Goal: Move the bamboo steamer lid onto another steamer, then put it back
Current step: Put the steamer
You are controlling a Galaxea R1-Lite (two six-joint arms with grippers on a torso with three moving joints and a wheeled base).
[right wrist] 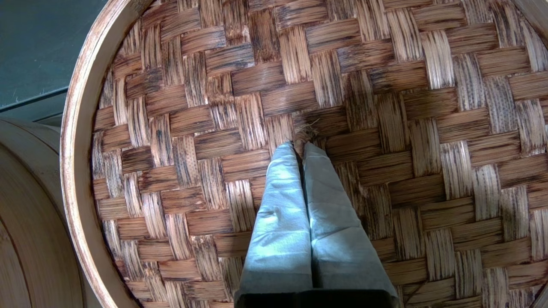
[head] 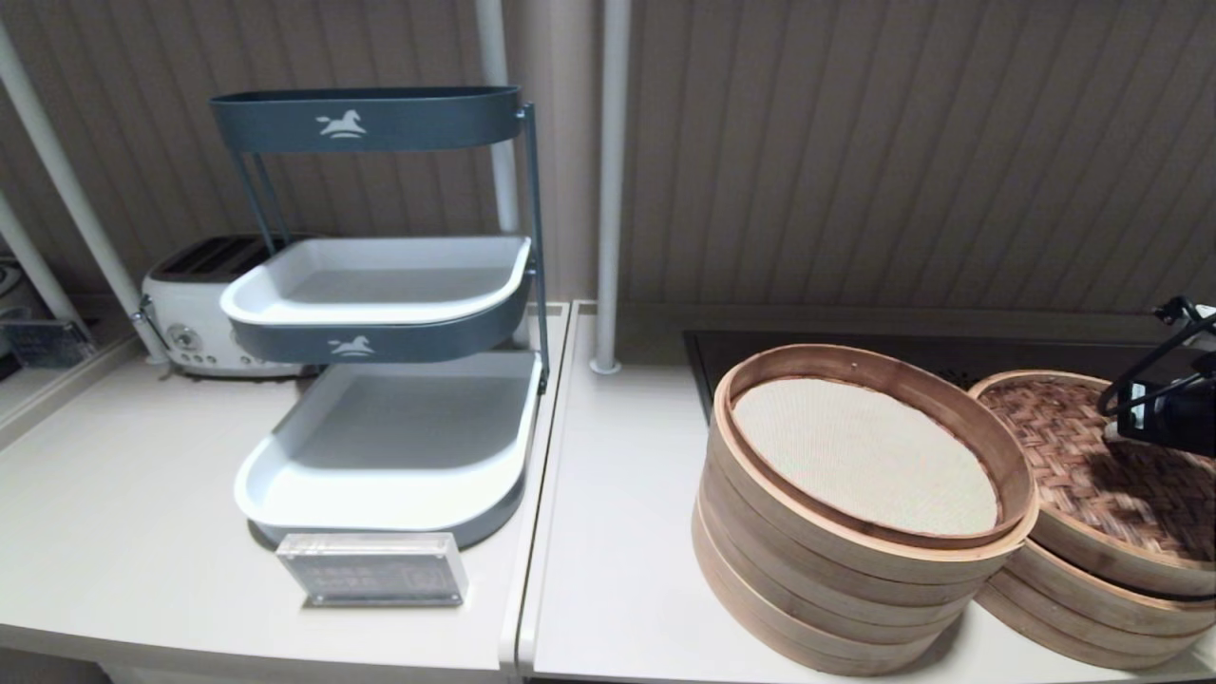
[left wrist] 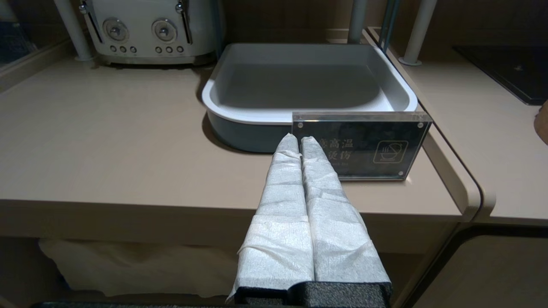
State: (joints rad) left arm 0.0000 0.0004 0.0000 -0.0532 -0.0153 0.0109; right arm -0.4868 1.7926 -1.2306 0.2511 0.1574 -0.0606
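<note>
Bamboo steamer lid (head: pixel 1102 475) atop another steamer (head: pixel 1092 608)

The beige counter (head: pixel 617 532) carried a toaster (head: pixel 195 309) at 10 o'clock, tray rack (head: pixel 389 446), sign (head: pixel 372 568) and two steamer stacks (head: pixel 845 532) at 4 o'clock.

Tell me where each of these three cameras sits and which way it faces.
Head view: up on the robot's head, facing forward and down at the counter; only the right arm shows.
Left wrist view: behind the shut left gripper, facing the sign, also in the head view.
Right wrist view: above the bamboo steamer lid, right gripper pinching its centre handle.
</note>
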